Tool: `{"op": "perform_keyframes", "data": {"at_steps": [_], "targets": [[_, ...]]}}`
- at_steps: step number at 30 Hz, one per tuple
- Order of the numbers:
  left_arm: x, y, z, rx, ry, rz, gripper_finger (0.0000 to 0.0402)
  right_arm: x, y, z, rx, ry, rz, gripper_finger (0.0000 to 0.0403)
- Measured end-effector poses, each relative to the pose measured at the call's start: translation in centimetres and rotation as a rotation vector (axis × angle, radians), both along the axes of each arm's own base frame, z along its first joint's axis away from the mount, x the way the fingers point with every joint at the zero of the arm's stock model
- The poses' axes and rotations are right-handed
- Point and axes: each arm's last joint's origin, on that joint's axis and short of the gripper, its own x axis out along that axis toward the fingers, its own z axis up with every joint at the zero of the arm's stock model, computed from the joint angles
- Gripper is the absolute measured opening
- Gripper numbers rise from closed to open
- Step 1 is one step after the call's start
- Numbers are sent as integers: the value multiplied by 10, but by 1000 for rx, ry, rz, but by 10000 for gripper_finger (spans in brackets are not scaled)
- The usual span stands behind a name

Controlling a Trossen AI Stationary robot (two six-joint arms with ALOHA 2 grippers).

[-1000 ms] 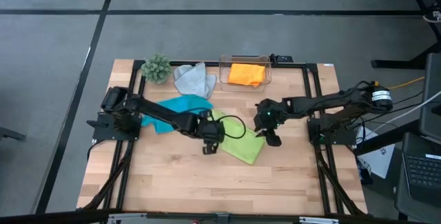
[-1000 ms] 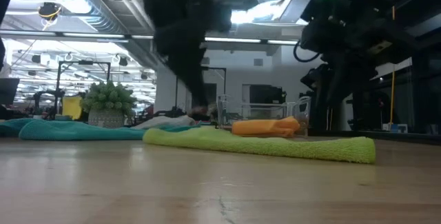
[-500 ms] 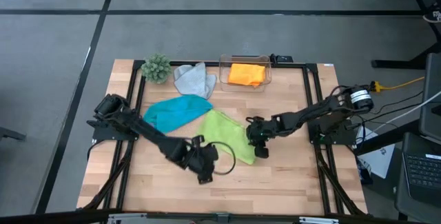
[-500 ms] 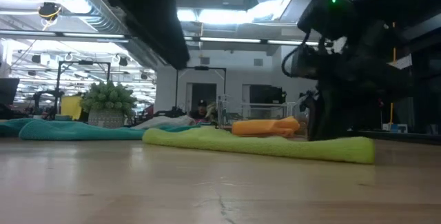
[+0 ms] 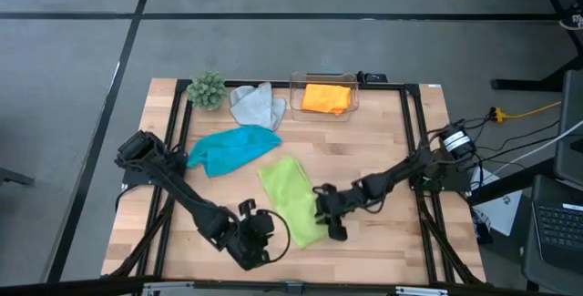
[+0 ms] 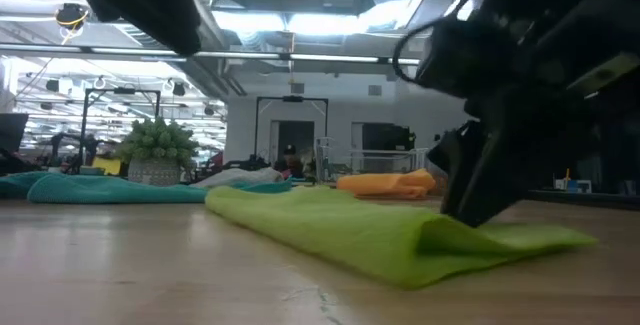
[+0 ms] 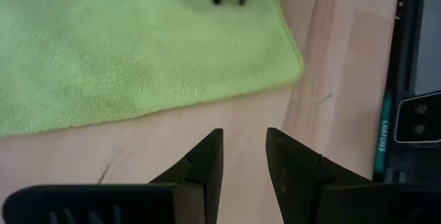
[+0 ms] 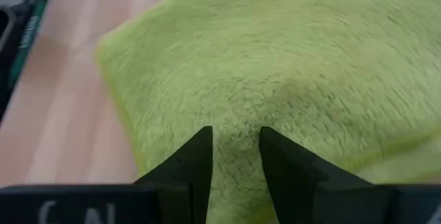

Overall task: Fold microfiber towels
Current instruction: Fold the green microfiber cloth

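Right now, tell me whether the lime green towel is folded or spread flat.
Folded. The lime green towel lies as a narrow doubled strip; the low view shows a rounded fold edge with two layers.
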Motion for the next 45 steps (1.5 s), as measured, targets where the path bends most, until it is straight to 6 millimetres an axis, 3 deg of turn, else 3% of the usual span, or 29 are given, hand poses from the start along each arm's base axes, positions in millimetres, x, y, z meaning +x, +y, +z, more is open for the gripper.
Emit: {"op": "perform_keyframes", "data": {"at_steps": [4,12,20,28,36,45], "targets": [[1,-3,2,-12,-34,6,104,15,17,12,-18,-59,64,124],[18,-16,3,-103,-185,-37,104,19,23,39,-181,-8,214,124],[23,-22,-12,-87,-174,-67,104,1,38,29,-290,7,429,124],[23,-23,-12,-65,-187,-68,104,-6,45,24,-297,-33,445,124],[52,-33,-52,-37,-242,-223,104,-7,47,24,-326,-47,489,124],[63,-22,-56,-36,-254,-204,128,-7,46,24,-329,-42,489,124]]}}
